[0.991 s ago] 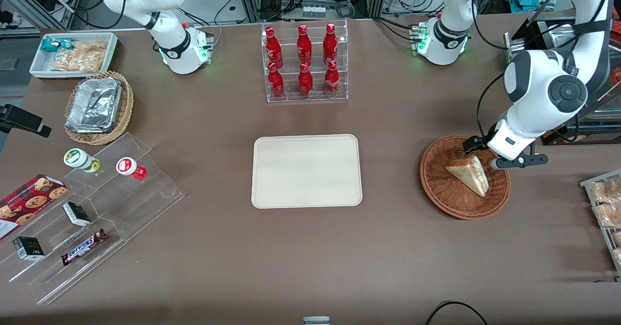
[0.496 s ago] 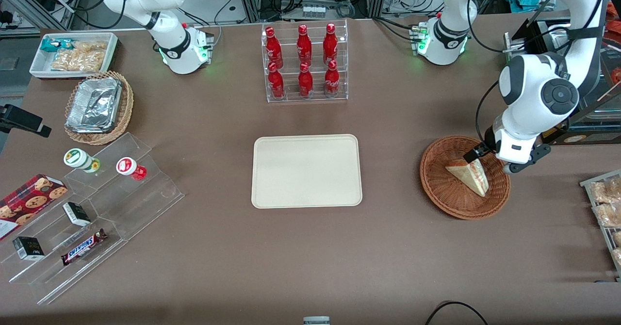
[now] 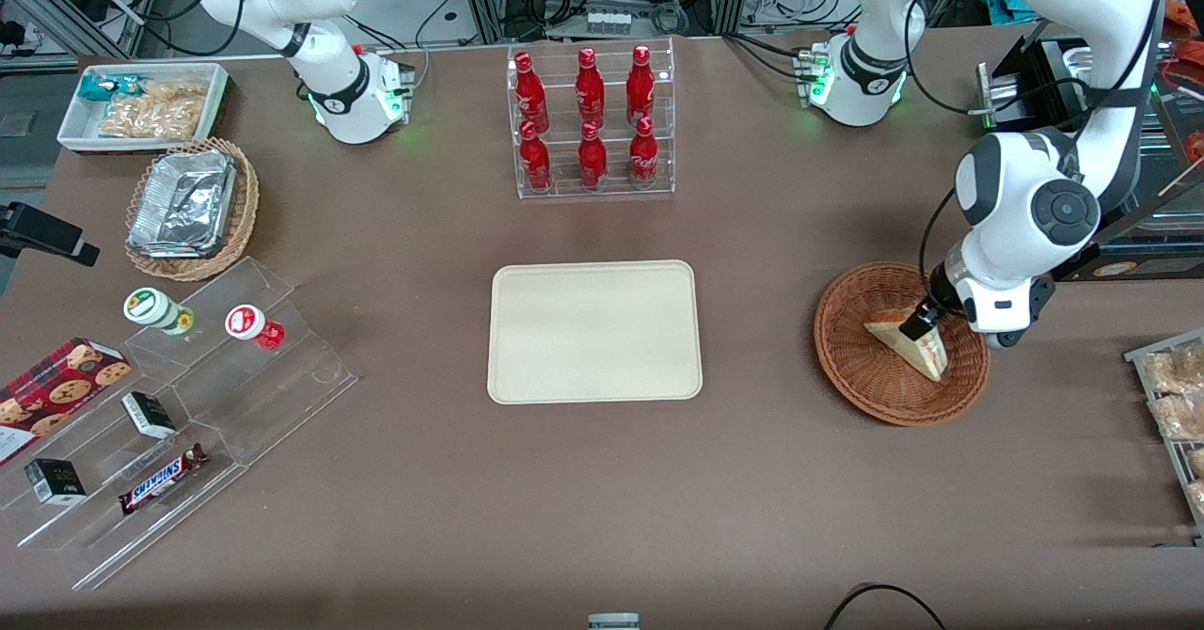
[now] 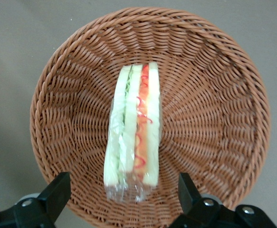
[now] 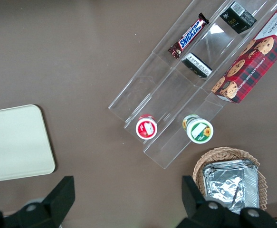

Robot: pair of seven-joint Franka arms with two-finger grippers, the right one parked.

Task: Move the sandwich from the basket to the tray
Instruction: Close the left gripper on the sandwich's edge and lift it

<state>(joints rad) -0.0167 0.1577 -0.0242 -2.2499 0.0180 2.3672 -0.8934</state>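
The sandwich (image 3: 912, 346) (image 4: 134, 128), a wrapped white-bread wedge with green, red and orange filling, lies in the reddish-brown woven basket (image 3: 861, 381) (image 4: 209, 95) toward the working arm's end of the table. My left gripper (image 3: 926, 324) (image 4: 124, 192) hangs just above the sandwich, open, one black finger on each side of the wedge's wrapped end and neither touching it. The cream tray (image 3: 594, 331) (image 5: 14, 142) lies flat at the table's middle, apart from the basket, with nothing on it.
A clear rack of red bottles (image 3: 591, 122) stands farther from the front camera than the tray. Toward the parked arm's end are a clear stepped display with snacks (image 3: 179, 423), a tan basket with foil containers (image 3: 188, 207) and a white snack bin (image 3: 141, 103). Bagged snacks (image 3: 1176, 395) lie beside the basket at the table's edge.
My left gripper has come down over the basket and turned, from beside the sandwich to straddling its end. The sandwich has not moved.
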